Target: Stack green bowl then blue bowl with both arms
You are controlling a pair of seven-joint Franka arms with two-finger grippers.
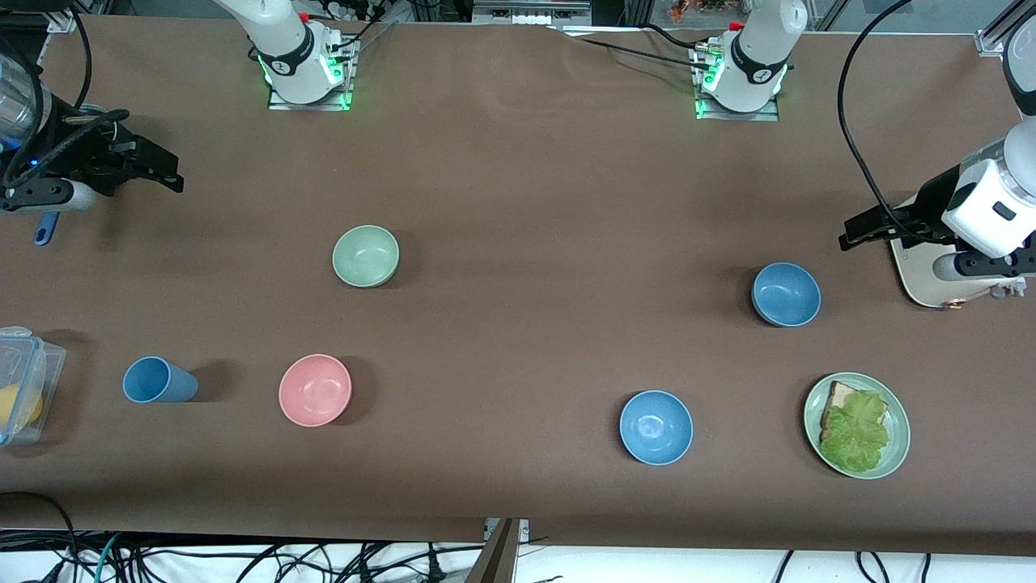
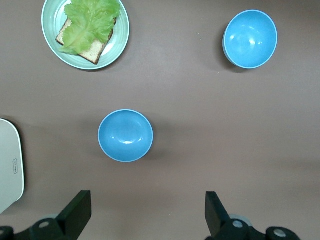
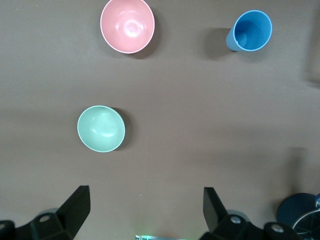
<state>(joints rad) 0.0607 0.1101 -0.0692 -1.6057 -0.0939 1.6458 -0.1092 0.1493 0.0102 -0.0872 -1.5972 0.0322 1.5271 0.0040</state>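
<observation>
The pale green bowl (image 1: 366,256) (image 3: 101,128) sits upright on the brown table, toward the right arm's end. The duller blue bowl (image 1: 786,294) (image 2: 125,135) sits toward the left arm's end. My right gripper (image 1: 166,170) (image 3: 146,195) hangs open and empty above the table at the right arm's end, well apart from the green bowl. At the left arm's end my left gripper (image 1: 858,231) (image 2: 147,200) hovers open and empty over the table beside a white board, a short way from the blue bowl. Neither gripper touches anything.
A brighter blue bowl (image 1: 655,427) (image 2: 250,39) and a green plate (image 1: 897,453) (image 2: 121,40) with bread and lettuce lie nearer the front camera. A pink bowl (image 1: 315,389) (image 3: 127,26) and a blue cup (image 1: 159,380) (image 3: 248,31) stand nearer too. A clear container (image 1: 20,389) and the white board (image 1: 914,271) sit at the table's ends.
</observation>
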